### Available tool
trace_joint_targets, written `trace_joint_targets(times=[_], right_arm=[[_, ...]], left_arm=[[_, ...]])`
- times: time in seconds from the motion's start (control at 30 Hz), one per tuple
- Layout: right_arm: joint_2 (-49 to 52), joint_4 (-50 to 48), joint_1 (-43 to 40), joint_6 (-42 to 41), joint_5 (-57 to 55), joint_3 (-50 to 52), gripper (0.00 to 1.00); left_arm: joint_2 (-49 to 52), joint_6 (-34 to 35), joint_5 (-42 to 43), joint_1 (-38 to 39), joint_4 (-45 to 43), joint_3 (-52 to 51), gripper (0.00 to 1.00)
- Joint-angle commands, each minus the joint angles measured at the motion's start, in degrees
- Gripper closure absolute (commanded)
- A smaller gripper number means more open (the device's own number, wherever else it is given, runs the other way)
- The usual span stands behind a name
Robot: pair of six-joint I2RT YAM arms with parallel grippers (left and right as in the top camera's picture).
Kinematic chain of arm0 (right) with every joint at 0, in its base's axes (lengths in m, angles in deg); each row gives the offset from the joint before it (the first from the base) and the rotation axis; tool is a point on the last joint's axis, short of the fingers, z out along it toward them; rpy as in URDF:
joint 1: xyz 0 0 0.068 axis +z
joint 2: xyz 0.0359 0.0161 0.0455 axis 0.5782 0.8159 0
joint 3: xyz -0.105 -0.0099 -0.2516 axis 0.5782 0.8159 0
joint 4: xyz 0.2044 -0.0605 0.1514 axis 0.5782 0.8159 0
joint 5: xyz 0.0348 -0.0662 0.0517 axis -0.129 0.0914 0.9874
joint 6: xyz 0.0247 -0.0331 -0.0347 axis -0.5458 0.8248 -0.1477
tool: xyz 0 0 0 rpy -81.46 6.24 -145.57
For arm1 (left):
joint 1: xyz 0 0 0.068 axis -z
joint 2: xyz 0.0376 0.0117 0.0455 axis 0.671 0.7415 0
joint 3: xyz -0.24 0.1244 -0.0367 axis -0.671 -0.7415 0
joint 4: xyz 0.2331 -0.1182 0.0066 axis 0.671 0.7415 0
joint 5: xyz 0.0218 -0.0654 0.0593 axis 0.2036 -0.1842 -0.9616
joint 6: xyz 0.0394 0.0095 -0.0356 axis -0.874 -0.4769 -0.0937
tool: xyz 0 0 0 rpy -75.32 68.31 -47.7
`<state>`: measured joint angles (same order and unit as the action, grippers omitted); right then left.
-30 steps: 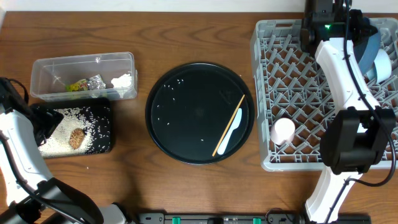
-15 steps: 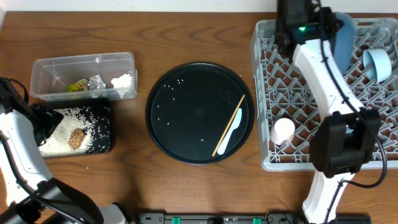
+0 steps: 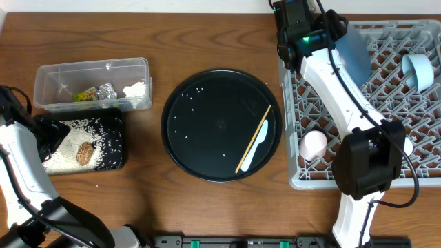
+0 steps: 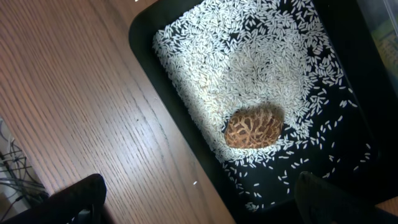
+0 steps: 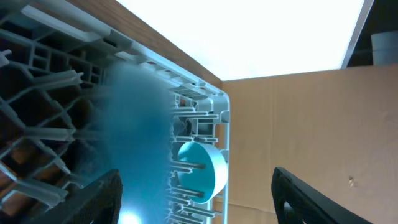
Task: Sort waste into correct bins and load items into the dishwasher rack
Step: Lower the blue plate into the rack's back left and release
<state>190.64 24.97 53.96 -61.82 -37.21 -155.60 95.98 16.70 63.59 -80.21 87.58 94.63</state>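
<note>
Plate [image 3: 354,49] stands in rack [image 3: 413,110]; right end effector [image 5: 196,173] spread.

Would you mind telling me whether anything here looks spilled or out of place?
Yes: stray rice grains lie scattered over the round black tray, away from the rice pile in the shallow black tray, and one grain sits on the bare table beside it.

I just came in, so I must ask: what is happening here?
Two robot arms are tidying up. The right gripper is open at the far corner of the rack, near a blurred blue plate inside it. The left gripper hovers open over the black tray of rice. A chopstick and a knife lie on the round tray, not yet loaded.
</note>
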Motion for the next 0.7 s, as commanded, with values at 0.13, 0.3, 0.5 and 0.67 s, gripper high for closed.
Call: trace_joint_targets(times=[0.13,0.3,0.5,0.67], right_arm=[[-3.0,2.4,0.4,-9.0,5.5,0.2,0.27],[-8.9,6.1,0.5,-18.1,19.4,0.2,0.3],[-17.6,15.2,1.0,-24.2,47.2,0.2,0.36],[-21.3,21.9,3.4,-31.7,66.3,0.3,0.36]], left_arm=[[-0.3,0.3,-1.1,-0.2,0.1,0.0,0.02],[-0.3,0.3,-1.1,-0.2,0.2,0.0,0.02],[-0.3,0.3,-1.1,-0.2,0.1,0.0,0.02],[-0.3,0.3,-1.1,-0.2,0.2,0.0,0.02]])
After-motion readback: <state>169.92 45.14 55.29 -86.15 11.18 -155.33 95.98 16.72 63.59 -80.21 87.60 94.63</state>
